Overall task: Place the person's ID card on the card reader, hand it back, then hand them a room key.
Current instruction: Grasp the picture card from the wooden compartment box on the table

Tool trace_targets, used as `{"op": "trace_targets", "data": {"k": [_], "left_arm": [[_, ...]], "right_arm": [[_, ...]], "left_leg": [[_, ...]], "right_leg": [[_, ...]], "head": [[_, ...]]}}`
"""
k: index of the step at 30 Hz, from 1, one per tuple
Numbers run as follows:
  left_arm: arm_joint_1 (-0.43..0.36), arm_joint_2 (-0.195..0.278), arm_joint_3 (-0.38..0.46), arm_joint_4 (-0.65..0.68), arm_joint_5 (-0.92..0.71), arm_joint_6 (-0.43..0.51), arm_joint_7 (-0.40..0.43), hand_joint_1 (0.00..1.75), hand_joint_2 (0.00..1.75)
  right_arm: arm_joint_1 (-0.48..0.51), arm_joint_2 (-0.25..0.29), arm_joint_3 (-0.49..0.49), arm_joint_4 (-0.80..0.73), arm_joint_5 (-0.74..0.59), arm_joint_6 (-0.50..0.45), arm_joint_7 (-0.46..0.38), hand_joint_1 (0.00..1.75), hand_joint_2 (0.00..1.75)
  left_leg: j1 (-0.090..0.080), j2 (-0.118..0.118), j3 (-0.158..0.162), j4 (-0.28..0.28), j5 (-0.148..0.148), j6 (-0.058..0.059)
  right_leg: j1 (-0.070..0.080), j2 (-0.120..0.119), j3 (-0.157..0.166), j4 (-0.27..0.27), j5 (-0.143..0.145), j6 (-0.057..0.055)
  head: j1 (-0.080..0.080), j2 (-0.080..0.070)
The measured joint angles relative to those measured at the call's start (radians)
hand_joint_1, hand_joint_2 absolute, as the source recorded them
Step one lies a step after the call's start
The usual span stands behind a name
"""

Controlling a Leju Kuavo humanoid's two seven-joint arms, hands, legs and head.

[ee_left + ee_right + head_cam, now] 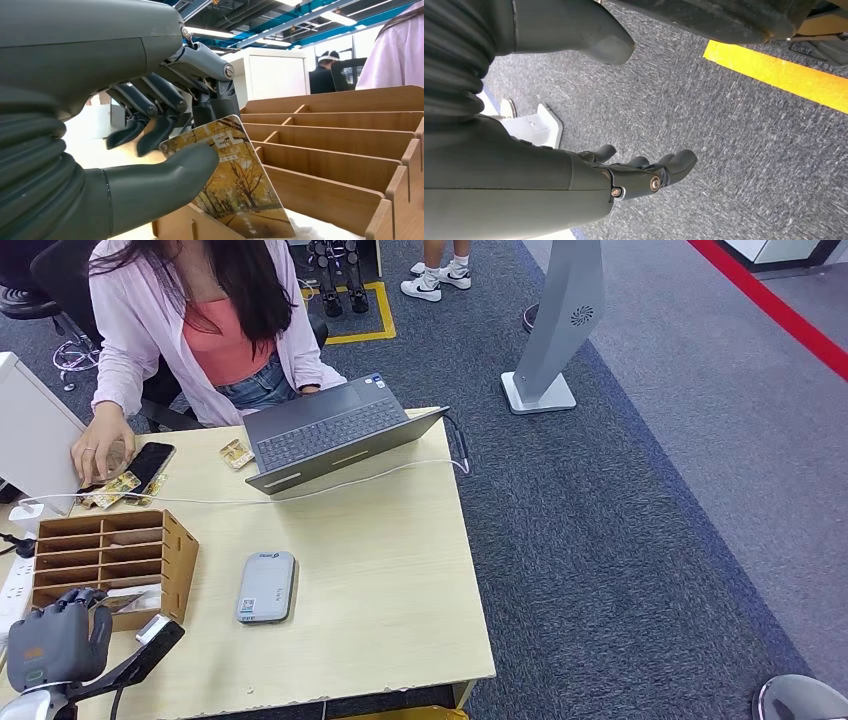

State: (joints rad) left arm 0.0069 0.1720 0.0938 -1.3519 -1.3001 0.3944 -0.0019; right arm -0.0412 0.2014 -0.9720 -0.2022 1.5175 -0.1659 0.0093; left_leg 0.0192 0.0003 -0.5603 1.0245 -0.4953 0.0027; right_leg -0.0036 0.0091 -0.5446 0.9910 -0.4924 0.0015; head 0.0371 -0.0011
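Room key card pinched by left robot hand in wooden organizer; may snag divider, slip. Right robot hand hangs empty, fingers apart.

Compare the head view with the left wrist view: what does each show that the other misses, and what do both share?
The head view alone takes in the table, the grey card reader, the open laptop and the phone by the person's hand. The left wrist view alone shows the thumb pressing a room key card printed with yellow trees. Both show the left hand at the wooden card rack and the person in pink.
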Motion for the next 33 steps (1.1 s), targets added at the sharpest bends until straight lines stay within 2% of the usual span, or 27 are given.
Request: {"op": "trace_targets", "data": {"k": [8,14,18,27,30,33], "left_arm": [[-0.004,-0.001,0.0,0.004,0.001,0.005,-0.002,1.75,1.75],[-0.012,-0.002,0.0,0.008,0.01,0.06,-0.028,1.75,1.75],[-0.031,-0.002,0.0,0.005,0.021,0.115,-0.062,1.75,1.75],[-0.091,0.002,-0.006,-0.048,0.06,0.115,-0.09,1.75,1.75],[-0.207,0.018,-0.033,-0.1,0.121,0.056,-0.099,1.75,1.75],[-0.331,0.027,-0.046,-0.053,0.098,0.063,-0.092,1.75,1.75]], "right_arm": [[0.0,0.0,0.0,0.0,0.0,0.001,0.002,0.0,1.75],[-0.001,0.0,0.0,0.0,0.0,0.001,0.001,0.0,1.75],[-0.001,0.0,0.0,0.0,0.0,0.003,-0.008,0.0,0.0],[-0.002,0.0,0.0,0.0,0.0,0.005,-0.018,0.0,0.0],[-0.003,-0.002,0.001,0.0,0.002,0.016,-0.021,0.0,0.0],[-0.007,-0.003,0.01,0.0,0.004,0.031,-0.021,0.0,0.0]], "left_leg": [[0.0,0.0,0.0,0.0,0.0,0.0],[0.0,0.0,0.0,0.0,0.0,0.0],[0.0,0.0,0.0,0.0,0.0,0.0],[0.0,0.0,0.0,0.0,0.001,0.0],[0.0,-0.001,0.0,0.001,0.002,0.0],[0.0,-0.002,0.0,0.001,0.003,-0.001]], "right_leg": [[0.0,0.0,0.0,0.0,0.0,0.0],[0.0,0.0,0.0,0.0,0.0,0.0],[0.0,0.0,0.0,0.0,0.0,0.0],[0.0,0.0,0.0,0.0,0.001,0.0],[0.0,0.0,-0.001,0.001,0.001,-0.001],[0.0,-0.002,-0.001,0.001,0.002,-0.002]], "head": [[0.0,0.0],[0.0,0.0],[0.0,0.0],[0.0,0.0],[0.0,0.0],[0.0,0.0]]}}
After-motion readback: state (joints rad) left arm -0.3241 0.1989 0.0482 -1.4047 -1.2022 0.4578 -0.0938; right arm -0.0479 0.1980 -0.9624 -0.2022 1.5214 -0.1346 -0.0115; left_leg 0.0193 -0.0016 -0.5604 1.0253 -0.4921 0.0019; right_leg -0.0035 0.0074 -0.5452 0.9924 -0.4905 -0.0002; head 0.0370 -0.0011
